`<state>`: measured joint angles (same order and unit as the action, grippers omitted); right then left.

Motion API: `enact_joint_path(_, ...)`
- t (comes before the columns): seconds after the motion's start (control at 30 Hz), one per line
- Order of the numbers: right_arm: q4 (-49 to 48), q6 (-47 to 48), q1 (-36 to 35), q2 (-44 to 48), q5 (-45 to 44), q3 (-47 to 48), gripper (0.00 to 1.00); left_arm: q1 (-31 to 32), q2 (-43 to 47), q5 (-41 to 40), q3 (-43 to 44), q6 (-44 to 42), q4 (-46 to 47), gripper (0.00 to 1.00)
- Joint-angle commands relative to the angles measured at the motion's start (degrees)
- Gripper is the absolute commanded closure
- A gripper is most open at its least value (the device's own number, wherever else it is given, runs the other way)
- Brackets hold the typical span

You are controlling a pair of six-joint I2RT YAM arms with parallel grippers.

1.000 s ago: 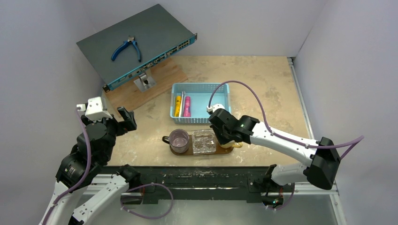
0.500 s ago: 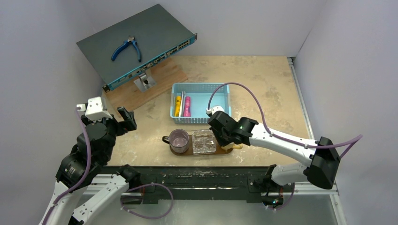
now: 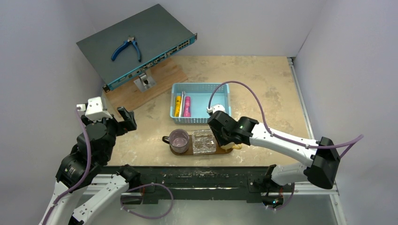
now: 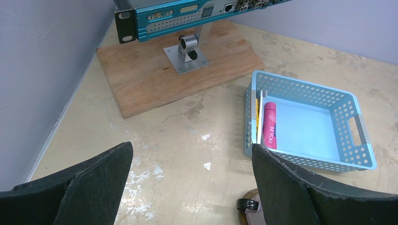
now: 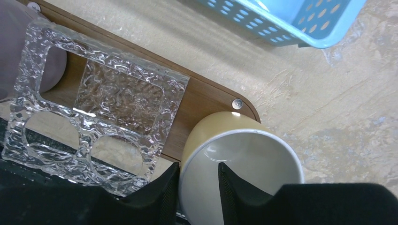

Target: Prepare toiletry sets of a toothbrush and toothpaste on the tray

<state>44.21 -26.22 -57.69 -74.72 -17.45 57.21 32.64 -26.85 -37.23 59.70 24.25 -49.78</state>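
The dark-brown tray (image 3: 185,152) (image 5: 206,99) lies near the table's front edge. A pink toothpaste tube (image 3: 187,106) (image 4: 270,125), a yellow toothpaste tube (image 3: 178,105) and a thin white toothbrush (image 3: 182,102) (image 4: 259,123) lie at the left side of the blue basket (image 3: 221,100). My right gripper (image 5: 198,165) is open, its jaws straddling the rim of a tan cup (image 5: 244,161) (image 3: 237,146) at the tray's right end, one finger outside and one inside. My left gripper (image 4: 192,147) hangs wide open over bare table left of the basket, holding nothing.
A purple mug (image 3: 179,138) and a clear glass holder (image 3: 204,140) (image 5: 94,108) stand on the tray. A tilted network switch (image 3: 141,33) with blue pliers (image 3: 126,48) on it rests on a wooden board (image 3: 162,77) at the back left. Walls close both sides.
The right gripper's jaws have parted from the tan cup's wall and now stand loose around its rim. The left arm has not moved.
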Motion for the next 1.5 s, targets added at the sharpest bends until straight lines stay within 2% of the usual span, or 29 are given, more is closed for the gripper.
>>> enact_joint_path(0.0,3.1,-0.4,-0.3,1.1,-4.5,6.0,0.61,0.0,-0.5,0.5,0.2,-1.3,2.3,0.03)
enact_joint_path(0.2,4.4,1.1,-0.3,0.1,-6.8,12.5,0.55,0.1,-0.6,0.7,0.2,-1.3,2.3,0.03)
enact_joint_path(0.5,1.3,4.9,-0.3,-3.9,-8.9,21.8,0.5,0.0,-1.6,1.0,0.4,-1.4,2.0,0.03)
enact_joint_path(0.87,-4.9,8.0,0.9,-15.4,-7.9,35.6,0.45,0.1,-1.1,2.8,0.4,-1.4,2.4,0.02)
enact_joint_path(1.07,-8.9,5.5,4.1,-22.7,-3.6,40.8,0.44,0.0,-0.9,3.6,0.4,-1.4,2.6,0.02)
enact_joint_path(1.47,-12.4,-6.1,10.0,-35.4,-1.6,46.0,0.41,0.0,-0.5,4.6,0.5,-1.6,2.7,0.02)
